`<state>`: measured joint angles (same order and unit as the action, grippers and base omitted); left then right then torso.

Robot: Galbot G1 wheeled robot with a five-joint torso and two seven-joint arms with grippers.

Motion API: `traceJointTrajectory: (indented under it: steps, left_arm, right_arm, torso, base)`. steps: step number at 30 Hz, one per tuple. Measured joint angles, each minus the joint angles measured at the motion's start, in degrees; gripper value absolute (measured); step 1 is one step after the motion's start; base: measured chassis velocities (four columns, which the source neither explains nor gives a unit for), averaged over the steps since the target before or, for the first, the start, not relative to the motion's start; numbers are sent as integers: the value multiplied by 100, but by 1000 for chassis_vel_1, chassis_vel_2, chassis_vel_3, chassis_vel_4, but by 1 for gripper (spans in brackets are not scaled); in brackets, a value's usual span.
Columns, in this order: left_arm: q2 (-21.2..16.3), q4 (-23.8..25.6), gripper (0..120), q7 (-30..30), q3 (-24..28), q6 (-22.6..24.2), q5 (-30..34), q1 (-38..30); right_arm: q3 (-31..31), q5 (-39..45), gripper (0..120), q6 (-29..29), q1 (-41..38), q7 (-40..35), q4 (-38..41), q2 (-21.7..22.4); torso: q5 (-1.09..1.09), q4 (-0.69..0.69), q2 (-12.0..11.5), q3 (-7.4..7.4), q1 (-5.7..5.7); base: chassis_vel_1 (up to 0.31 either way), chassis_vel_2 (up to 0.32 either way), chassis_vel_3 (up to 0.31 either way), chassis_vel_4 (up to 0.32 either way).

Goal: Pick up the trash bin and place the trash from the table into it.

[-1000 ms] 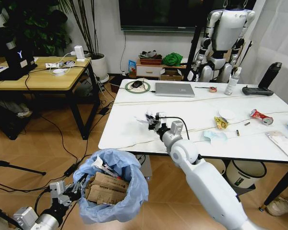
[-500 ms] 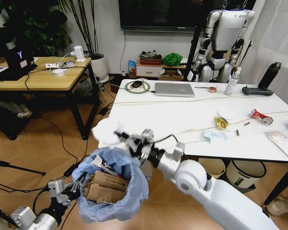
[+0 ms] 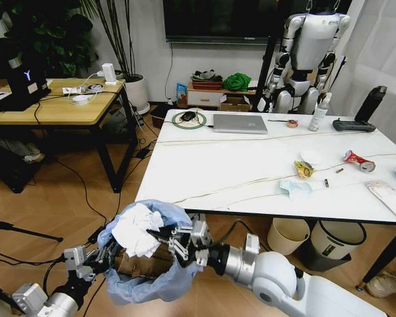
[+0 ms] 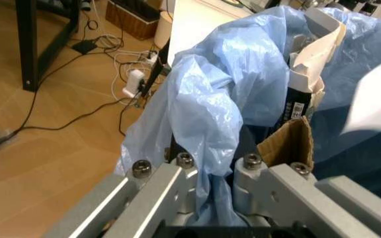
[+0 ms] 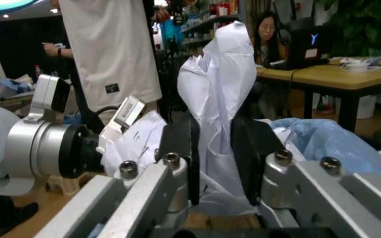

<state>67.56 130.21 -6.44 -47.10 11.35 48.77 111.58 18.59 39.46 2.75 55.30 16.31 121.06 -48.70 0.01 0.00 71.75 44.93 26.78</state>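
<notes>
the trash bin (image 3: 152, 264) hangs off the floor just in front of the table (image 3: 251, 168), below its front left corner, mouth turned upward and tipped a little toward the table, its light-blue bag puffed out over the rim. the left gripper (image 3: 104, 254) has the bin's near-left rim pinched between its fingers, the bag bunched in the clamp; the left wrist view shows the jaws pressed onto the plastic (image 4: 207, 129) with a flap of brown cardboard (image 4: 289, 144) standing upright just inside. the right gripper (image 3: 173, 239) reaches in low from the right, under the table's front edge, and sits right at the bin's mouth with a wad of crumpled white paper (image 3: 137, 228) pinched between its pads; in the right wrist view the paper (image 5: 218, 99) stands tall between the two dark pads, its long axis running up and away from the jaws. the wad sits over the bin's opening, resting on or just above the cardboard already packed inside; i cannot tell which. there is open wooden floor to the left of the bin, crossed by loose black cables, and a light-wood desk (image 3: 56, 105) farther back on that side. on the table, more trash lies toward the right end: a yellow wrapper (image 3: 303, 169), a blue face mask (image 3: 295, 187) near the front edge, a crushed red can (image 3: 360, 160) and a white packet (image 3: 389, 197) by the front right corner. a grey laptop (image 3: 241, 123) sits closed near the far edge.
</notes>
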Motion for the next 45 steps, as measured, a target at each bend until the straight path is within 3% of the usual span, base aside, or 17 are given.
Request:
traceJointTrajectory:
  steps: [2, 8, 15, 21, 30, 35, 37, 41, 45]
  left_arm:
    - [0, 0, 1, 0, 4, 0, 0, -2]
    - [-12, -43, 1, 3, 44, 8, 0, -36]
    - [-56, -75, 1, 3, 54, 13, 12, -73]
    - [-81, -111, 1, 3, 81, 18, 24, -102]
    - [-74, -138, 1, 1, 147, 20, -10, -99]
    - [-20, -206, 1, -24, 254, 18, -82, -139]
    - [-21, -208, 1, -27, 257, 17, -86, -146]
    - [-41, -190, 1, -50, 258, 6, -85, -154]
    - [-58, -165, 1, -65, 257, 0, -81, -147]
  right_arm:
    - [-20, -1, 23, 0, 9, -15, 9, 0]
    - [-184, -93, 52, -16, 152, -132, 29, 41]
    - [-233, -302, 70, -27, 326, -206, 114, 85]
    - [-355, -410, 96, 8, 443, -288, 137, 110]
    - [-1093, -458, 100, -36, 646, -683, 85, -109]
    - [-2152, -449, 100, -907, 993, -1429, 60, -332]
    - [-2306, -448, 100, -1101, 1034, -1578, 62, -368]
    - [-3134, -81, 100, -2240, 1161, -2603, -115, -674]
    - [-3516, 204, 100, -2858, 1158, -3346, -264, -830]
  torso:
    - [0, 0, 0, 0, 0]
    - [0, 0, 0, 1, 1]
    - [-1, 0, 0, 1, 1]
    - [-1, 0, 0, 1, 1]
    - [0, 1, 0, 0, 1]
    - [0, 0, 0, 1, 1]
    - [0, 0, 0, 1, 1]
    - [0, 0, 0, 1, 1]
    - [1, 1, 0, 1, 1]
  base:
    - [0, 0, 0, 0]
    - [0, 0, 0, 0]
    - [0, 0, 0, 0]
    - [0, 0, 0, 0]
    - [0, 0, 0, 0]
    - [0, 0, 0, 0]
    - [0, 0, 0, 0]
    - [0, 0, 0, 0]
    - [0, 0, 0, 0]
